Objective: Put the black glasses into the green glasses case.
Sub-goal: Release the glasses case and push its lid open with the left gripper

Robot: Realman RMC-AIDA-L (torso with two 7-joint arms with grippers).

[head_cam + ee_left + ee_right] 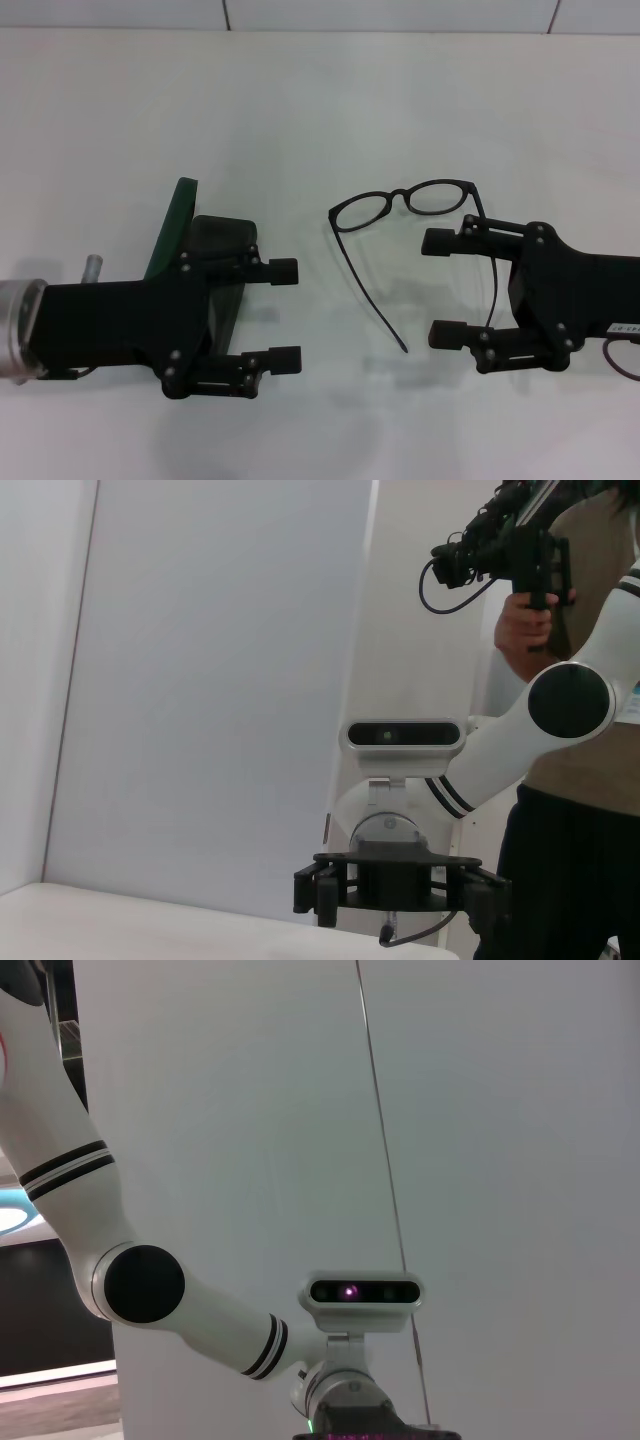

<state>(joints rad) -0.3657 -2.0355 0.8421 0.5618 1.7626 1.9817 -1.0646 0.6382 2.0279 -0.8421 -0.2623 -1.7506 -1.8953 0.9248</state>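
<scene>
The black glasses (405, 200) lie unfolded on the white table (320, 110), lenses toward the far side. One temple arm runs toward me into the space between the grippers. The other passes under my right gripper's (440, 288) fingers. That gripper is open and empty, just right of the glasses. The green glasses case (172, 228) stands open at the left, its green lid raised and its dark lining (222, 238) showing. My left gripper (285, 313) is open and empty over the case and hides most of it. Glasses and case do not show in either wrist view.
A small metal cylinder (93, 268) stands by my left arm. The left wrist view shows my right gripper (400, 890) from the front and a person (580, 810) holding a camera behind it. The right wrist view shows my left arm (150, 1285) before a white wall.
</scene>
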